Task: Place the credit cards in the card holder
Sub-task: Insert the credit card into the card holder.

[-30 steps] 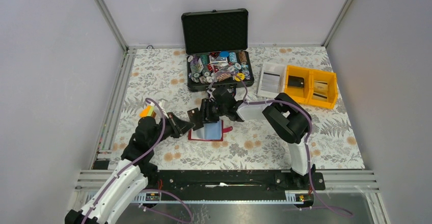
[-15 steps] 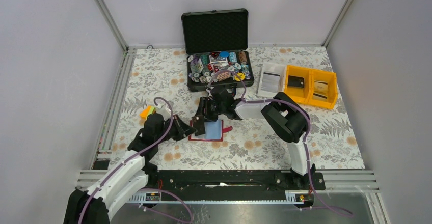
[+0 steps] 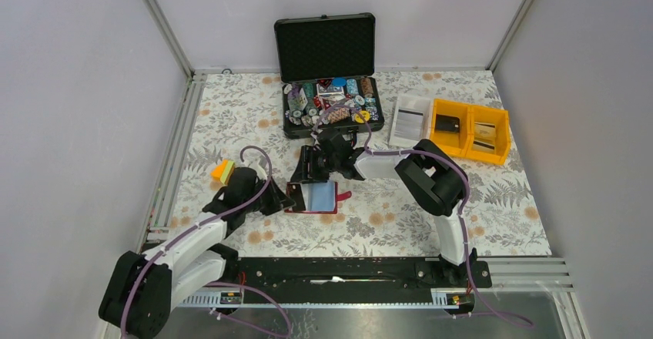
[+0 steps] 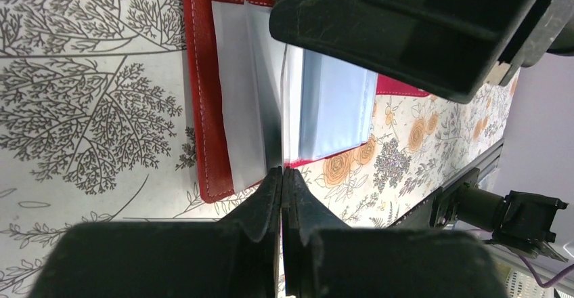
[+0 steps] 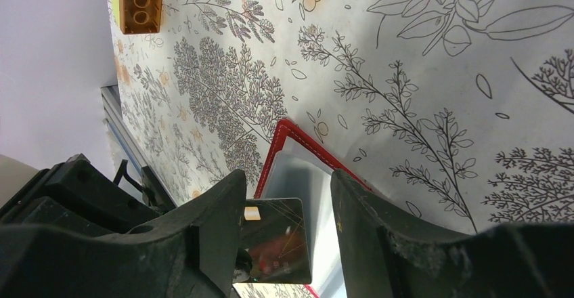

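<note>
The dark red card holder (image 3: pixel 327 209) lies open on the floral cloth, its clear sleeves facing up (image 4: pixel 237 108). My left gripper (image 3: pixel 283 199) is shut on a dark glossy credit card (image 3: pixel 296 195) with a gold chip, held on edge over the holder's left half. In the left wrist view the card (image 4: pixel 282 108) shows only as a thin line running out from the gripper (image 4: pixel 282 171). My right gripper (image 3: pixel 308 171) hangs open just above the holder's far edge. In the right wrist view the card (image 5: pixel 274 240) stands between its spread fingers (image 5: pixel 288 183), over the holder (image 5: pixel 291 135). Other card-like items are visible in the yellow bins.
An open black case (image 3: pixel 329 100) full of poker chips stands behind the holder. To the right are a white packet (image 3: pixel 410 119) and yellow bins (image 3: pixel 470 129). An orange-yellow block (image 3: pixel 222 171) lies by my left arm, and it appears again as a block (image 5: pixel 139 0) in the right wrist view.
My left arm has lowered the dark card to the holder's left half. The right gripper has stayed roughly in place.
</note>
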